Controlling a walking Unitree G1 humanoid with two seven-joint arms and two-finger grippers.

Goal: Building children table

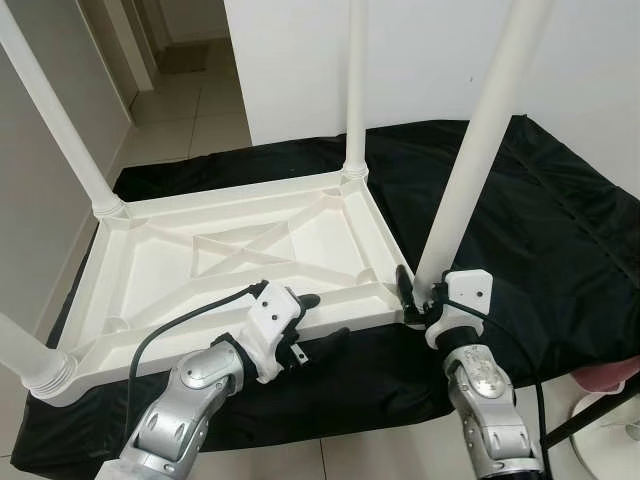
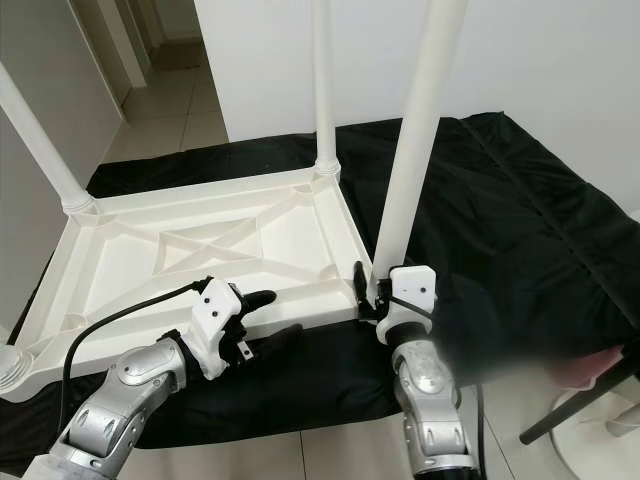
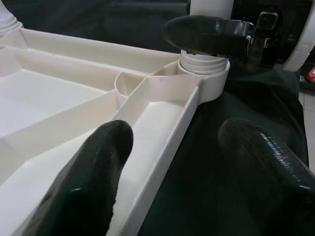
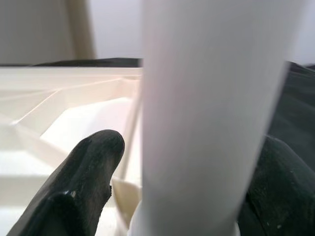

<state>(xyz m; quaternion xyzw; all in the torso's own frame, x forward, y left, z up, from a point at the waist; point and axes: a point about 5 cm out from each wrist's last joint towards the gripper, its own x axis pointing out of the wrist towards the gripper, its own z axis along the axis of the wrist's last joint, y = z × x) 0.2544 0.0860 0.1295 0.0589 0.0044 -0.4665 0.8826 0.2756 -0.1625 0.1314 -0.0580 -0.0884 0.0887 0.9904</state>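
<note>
Right gripper [image 1: 418,296] seemingly clasps the near leg [image 1: 470,160]; left gripper [image 1: 322,322] spread astride tabletop [image 1: 240,255] rim

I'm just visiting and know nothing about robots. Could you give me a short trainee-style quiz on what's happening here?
1. True or false: the white plastic tabletop lies upside down on the black cloth.
2. How many white legs stand up from it?
3. Which gripper has its fingers around the near right white leg: A) left gripper, B) right gripper?

Key:
1. True; its ribbed underside faces up.
2. Four, one at each corner.
3. B. The left gripper is open at the tabletop's near rim.
</note>
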